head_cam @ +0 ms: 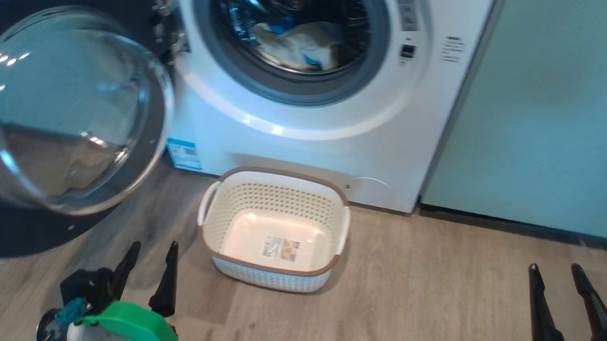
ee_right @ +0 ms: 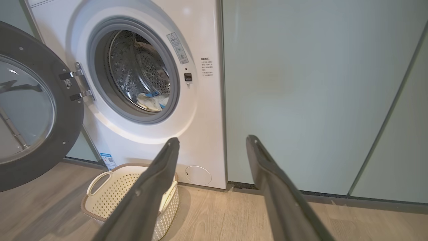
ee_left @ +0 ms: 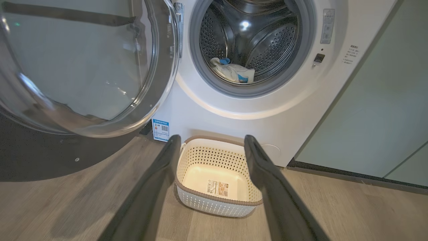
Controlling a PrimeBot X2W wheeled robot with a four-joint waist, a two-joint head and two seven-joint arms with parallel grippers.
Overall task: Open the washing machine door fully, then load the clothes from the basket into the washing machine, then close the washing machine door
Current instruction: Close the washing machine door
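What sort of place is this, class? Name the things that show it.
Probably a home laundry area: a front-loading washing machine with its door open and clothes inside, an empty perforated basket on the wood-look floor, pale green cabinets beside.

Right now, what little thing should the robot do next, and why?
Probably reach the left gripper toward the open door to swing it shut: the basket is empty, the clothes lie inside the washing machine, and that gripper is open, holding nothing.

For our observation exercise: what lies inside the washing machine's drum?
The clothes, a pale heap with blue patches, lie low in the steel drum of the washing machine. Anything beneath the heap is covered.
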